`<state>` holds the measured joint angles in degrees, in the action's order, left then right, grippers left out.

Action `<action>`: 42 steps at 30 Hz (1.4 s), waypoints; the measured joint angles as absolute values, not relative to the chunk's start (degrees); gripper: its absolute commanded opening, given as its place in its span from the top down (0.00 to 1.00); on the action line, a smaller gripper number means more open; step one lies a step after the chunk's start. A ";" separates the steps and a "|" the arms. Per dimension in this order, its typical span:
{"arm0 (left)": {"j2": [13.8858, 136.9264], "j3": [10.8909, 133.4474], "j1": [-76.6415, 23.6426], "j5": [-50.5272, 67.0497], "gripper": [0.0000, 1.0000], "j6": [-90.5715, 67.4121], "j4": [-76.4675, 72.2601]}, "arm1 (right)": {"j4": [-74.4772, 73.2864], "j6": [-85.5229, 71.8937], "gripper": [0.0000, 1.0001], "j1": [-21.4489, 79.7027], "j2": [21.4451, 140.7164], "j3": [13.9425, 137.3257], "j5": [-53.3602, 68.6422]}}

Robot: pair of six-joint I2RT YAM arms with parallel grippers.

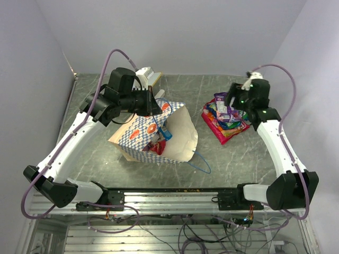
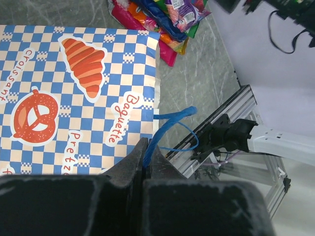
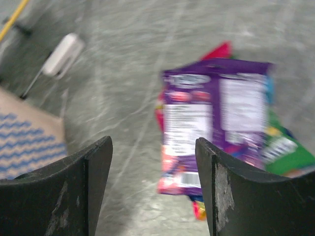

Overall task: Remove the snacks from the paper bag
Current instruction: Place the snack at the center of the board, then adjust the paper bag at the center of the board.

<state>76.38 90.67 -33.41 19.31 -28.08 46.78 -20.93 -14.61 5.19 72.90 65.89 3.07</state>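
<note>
The paper bag (image 1: 159, 138), cream with a blue-and-white checkered band, lies on its side mid-table; packets show at its mouth (image 1: 160, 138). My left gripper (image 1: 154, 104) is above its far edge, shut on the blue string handle (image 2: 165, 125) beside the checkered face (image 2: 74, 93). A pile of snacks (image 1: 225, 117) lies on the table at the right, a purple packet (image 3: 216, 113) on top. My right gripper (image 1: 237, 98) hovers over the pile, open and empty. The pile also shows in the left wrist view (image 2: 162, 19).
A second blue handle loop (image 1: 200, 161) trails on the table in front of the bag. A white object (image 1: 148, 75) lies at the back behind my left arm. A white stick-like item (image 3: 61, 54) lies on the grey table. A metal rail (image 1: 175, 198) runs along the near edge.
</note>
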 measured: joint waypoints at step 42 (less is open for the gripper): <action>67.46 81.47 -33.43 22.90 0.93 -44.14 44.27 | -23.73 -24.91 0.36 27.79 74.04 53.52 12.01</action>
